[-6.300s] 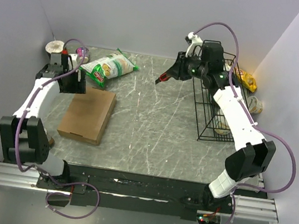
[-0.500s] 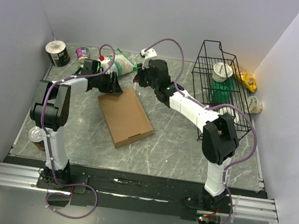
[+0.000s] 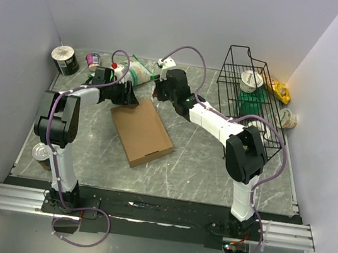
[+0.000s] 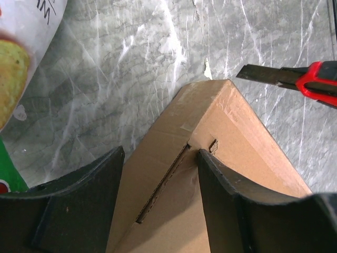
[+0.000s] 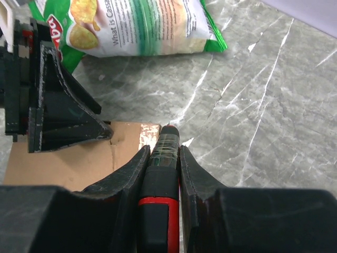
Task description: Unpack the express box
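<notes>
Express box (image 3: pixel 141 132) lies flat and closed on the marble table (image 3: pixel 189 161), left of centre, skewed, with its far corner near the snack bag (image 5: pixel 142 26). Left gripper (image 4: pixel 158 158) has its fingers spread, straddling the side wall at that corner by the flap slot. Probably bracing the box against sliding; can't confirm contact. Right gripper (image 5: pixel 164 150) is clamped on a red-black utility knife (image 4: pixel 310 81), blade tip just beside the same corner, clear of the cardboard. Likely lining up to slit the seam.

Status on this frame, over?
Left tool open at far corner of express box. Right tool shut on box cutter, blade near that corner. Box closed. Chip bag beyond, not touching.
</notes>
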### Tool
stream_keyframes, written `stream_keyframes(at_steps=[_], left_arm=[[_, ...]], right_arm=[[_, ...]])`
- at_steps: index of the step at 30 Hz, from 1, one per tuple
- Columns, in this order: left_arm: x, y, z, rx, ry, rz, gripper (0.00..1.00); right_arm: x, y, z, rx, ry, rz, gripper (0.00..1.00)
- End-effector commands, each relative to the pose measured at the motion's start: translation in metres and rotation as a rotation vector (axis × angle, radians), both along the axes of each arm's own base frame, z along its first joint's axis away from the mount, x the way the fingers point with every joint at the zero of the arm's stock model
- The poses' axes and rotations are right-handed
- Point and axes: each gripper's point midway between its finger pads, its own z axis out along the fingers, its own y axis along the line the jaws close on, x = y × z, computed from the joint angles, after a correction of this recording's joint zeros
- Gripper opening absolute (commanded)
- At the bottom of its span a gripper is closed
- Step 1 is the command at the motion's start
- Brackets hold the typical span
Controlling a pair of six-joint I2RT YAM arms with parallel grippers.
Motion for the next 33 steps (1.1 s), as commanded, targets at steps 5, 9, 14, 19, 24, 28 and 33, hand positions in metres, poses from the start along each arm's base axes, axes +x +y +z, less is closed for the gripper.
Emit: stream_keyframes(at_steps=[5, 9, 14, 19, 24, 28, 33], left_arm=[[0.008, 0.015, -0.021, 0.069, 0.030, 0.066, 0.63], [0.008, 0.016, -0.021, 0.072, 0.032, 0.070, 0.63], [0.008, 0.015, -0.021, 0.071, 0.032, 0.072, 0.63], [0.007, 0.016, -0.022, 0.070, 0.037, 0.079, 0.63], [0.007, 0.016, -0.022, 0.073, 0.036, 0.083, 0.63], [0.008, 0.016, -0.023, 0.072, 0.036, 0.082, 0.63], [0.007, 0.016, -0.024, 0.073, 0.039, 0.081, 0.63]], right_arm=[[0.012, 0.016, 0.061, 0.099, -0.126, 0.014, 0.00], [0.010, 0.016, 0.053, 0.090, -0.104, 0.013, 0.00], [0.008, 0.021, 0.049, 0.098, -0.087, 0.018, 0.00], [0.008, 0.024, 0.046, 0.091, -0.075, 0.037, 0.00], [0.008, 0.025, 0.045, 0.083, -0.078, 0.035, 0.00], [0.011, 0.024, 0.047, 0.073, -0.095, 0.037, 0.00], [0.009, 0.026, 0.043, 0.068, -0.083, 0.049, 0.00]])
